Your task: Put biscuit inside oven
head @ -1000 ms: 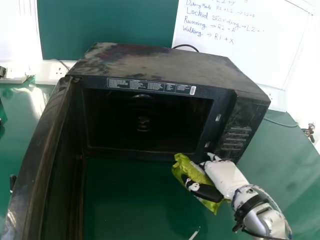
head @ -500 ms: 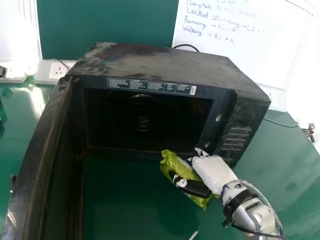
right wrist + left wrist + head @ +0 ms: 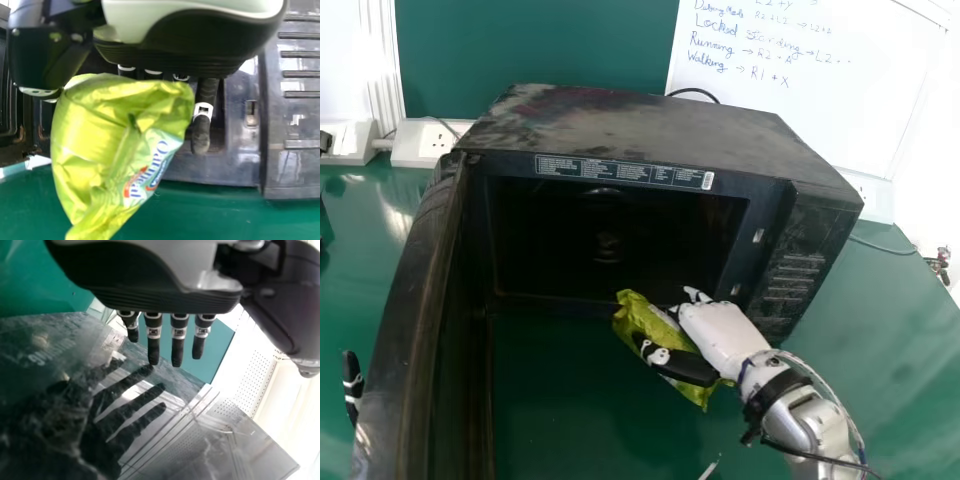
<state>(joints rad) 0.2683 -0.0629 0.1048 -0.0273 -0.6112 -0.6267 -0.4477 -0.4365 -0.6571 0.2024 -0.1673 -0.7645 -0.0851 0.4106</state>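
In the head view my right hand is curled round the green biscuit packet, in front of the lower right of the oven's opening. The black oven has its door swung wide on the left. The right wrist view has the packet held at my right hand, one finger extending past it. My left hand shows at the outer side of the door; in the left wrist view that hand has straight fingers near the door's glossy face.
The green table lies under the oven. The oven's control panel stands just beyond my right hand. Behind are a whiteboard and wall sockets.
My right hand has moved left with the packet, closer to the oven's opening. More of my left hand shows beside the door.
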